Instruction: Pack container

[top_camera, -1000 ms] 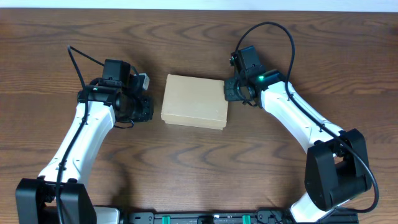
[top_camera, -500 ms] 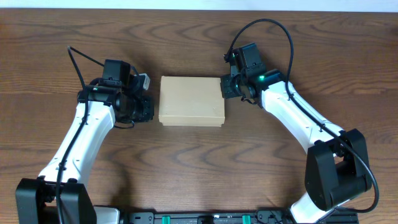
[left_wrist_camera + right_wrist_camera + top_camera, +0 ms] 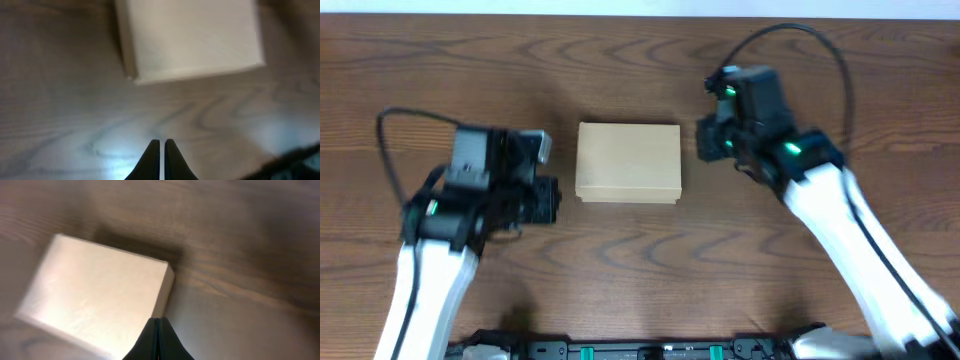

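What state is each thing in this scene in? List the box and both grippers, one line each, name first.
container: lid closed, lying flat on the table, held by neither gripper.
left gripper: shut, empty, apart from the container.
right gripper: shut, empty, off the container's other side, with a gap showing in the overhead view.

Overhead, bright and even light covers the table (image 3: 640, 60). The box (image 3: 629, 162) is crisp, with a thin shadow along its far edge, while the left arm (image 3: 435, 250) and right arm (image 3: 835, 210) are smeared. Both wrist views are soft throughout (the box top washes out pale). The left one shows bluish glare on the wood, the right a dark shadow beside the box.
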Controlling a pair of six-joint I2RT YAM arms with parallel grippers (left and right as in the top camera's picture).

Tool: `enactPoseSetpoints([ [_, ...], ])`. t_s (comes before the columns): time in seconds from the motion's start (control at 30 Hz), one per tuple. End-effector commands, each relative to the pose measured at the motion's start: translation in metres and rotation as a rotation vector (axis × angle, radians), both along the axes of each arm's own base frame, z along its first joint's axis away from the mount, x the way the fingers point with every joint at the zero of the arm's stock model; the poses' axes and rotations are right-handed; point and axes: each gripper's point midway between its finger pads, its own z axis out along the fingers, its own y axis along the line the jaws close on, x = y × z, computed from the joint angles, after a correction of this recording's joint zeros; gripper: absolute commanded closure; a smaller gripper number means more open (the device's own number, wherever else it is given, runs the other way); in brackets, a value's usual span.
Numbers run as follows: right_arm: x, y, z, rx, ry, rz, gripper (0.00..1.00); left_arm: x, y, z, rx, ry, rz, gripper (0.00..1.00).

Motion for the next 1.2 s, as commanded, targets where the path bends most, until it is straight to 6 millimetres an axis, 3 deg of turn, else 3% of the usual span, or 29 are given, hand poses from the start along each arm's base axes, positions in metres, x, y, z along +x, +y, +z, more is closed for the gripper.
enactPoseSetpoints([
  [0.0, -0.031, -0.002, 0.022, 0.008, -0.006, 0.02, 0.98, -0.024, -0.007, 0.023, 0.002, -0.097, -0.091, 0.94],
  [0.13, -0.077, -0.008, 0.019, -0.026, 0.048, 0.061, 0.99, -0.047, -0.009, 0.038, -0.01, -0.157, -0.125, 0.94],
  [0.33, -0.105, -0.009, 0.003, -0.027, 0.024, 0.103, 0.98, -0.056, -0.008, 0.044, -0.016, -0.198, -0.125, 0.92],
  [0.37, -0.107, -0.01, 0.001, -0.027, 0.027, 0.104, 0.98, -0.055, -0.008, 0.044, -0.017, -0.201, -0.125, 0.76],
  [0.4, -0.109, -0.011, -0.001, -0.029, 0.031, 0.103, 0.78, -0.054, -0.008, 0.045, -0.019, -0.206, -0.125, 0.48],
  [0.43, -0.11, -0.011, -0.003, -0.032, 0.036, 0.103, 0.55, -0.053, -0.008, 0.046, -0.02, -0.213, -0.125, 0.04],
  [0.47, -0.112, -0.012, -0.005, -0.036, 0.044, 0.104, 0.01, -0.051, -0.009, 0.047, -0.021, -0.221, -0.125, 0.05],
  [1.17, -0.114, -0.014, -0.008, -0.045, 0.061, 0.104, 0.01, -0.053, -0.008, 0.046, -0.018, -0.214, -0.124, 0.05],
])
